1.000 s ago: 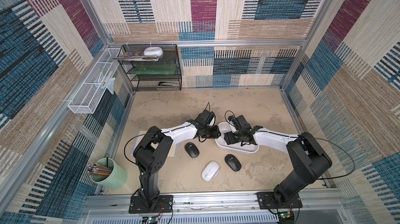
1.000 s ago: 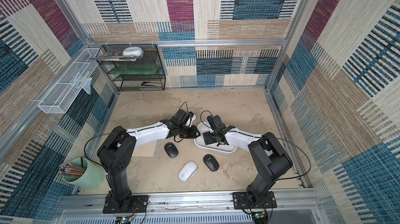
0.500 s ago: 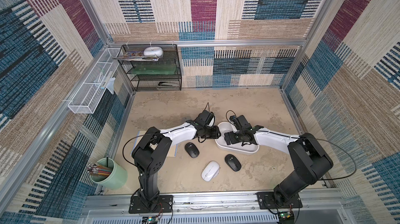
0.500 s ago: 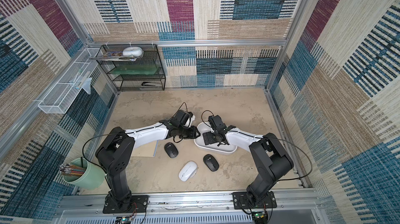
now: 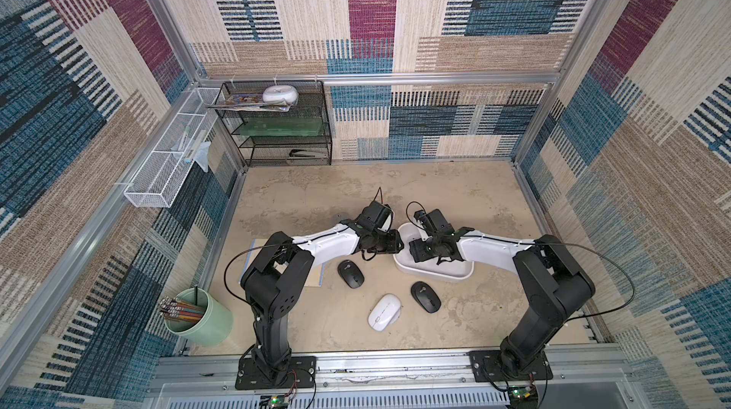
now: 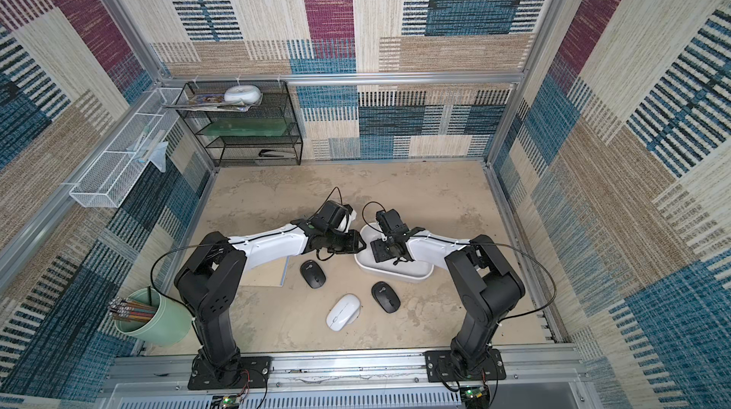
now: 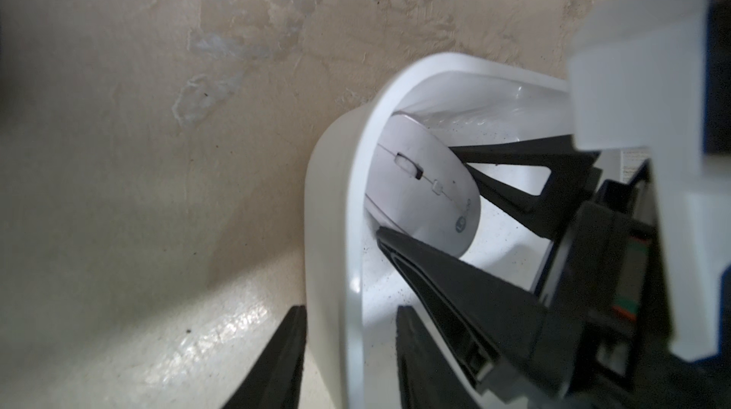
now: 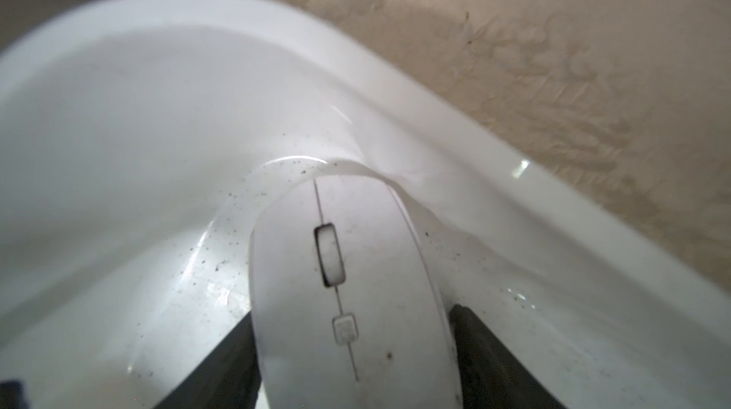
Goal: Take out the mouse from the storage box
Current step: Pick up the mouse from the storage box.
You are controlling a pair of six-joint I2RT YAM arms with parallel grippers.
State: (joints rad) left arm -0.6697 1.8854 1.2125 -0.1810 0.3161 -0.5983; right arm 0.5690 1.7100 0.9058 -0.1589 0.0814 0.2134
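Observation:
The white storage box point(image 5: 435, 274) sits on the floor between both arms. My left gripper point(image 7: 348, 355) straddles the wall at its left end, one finger outside, one inside, part open. In both top views the left gripper point(image 5: 395, 246) meets that end of the box point(image 6: 399, 274). A white mouse point(image 8: 348, 288) lies inside near a corner. My right gripper point(image 8: 352, 355) is closing on its two sides. The left wrist view shows this mouse point(image 7: 423, 189) between the right gripper's black fingers point(image 7: 506, 173). From above, the right gripper point(image 5: 415, 254) hides the mouse.
On the floor in front of the box lie two black mice point(image 5: 350, 273) point(image 5: 425, 296) and a white mouse point(image 5: 384, 312). A beige pad point(image 5: 314, 274) lies under the left arm. A green pencil cup point(image 5: 197, 316), black mesh rack point(image 5: 285, 126) and white wire basket point(image 5: 166, 173) stand at the left.
Both arms stay nearly where they were. The right gripper's jaws have come in around the white mouse in the box.

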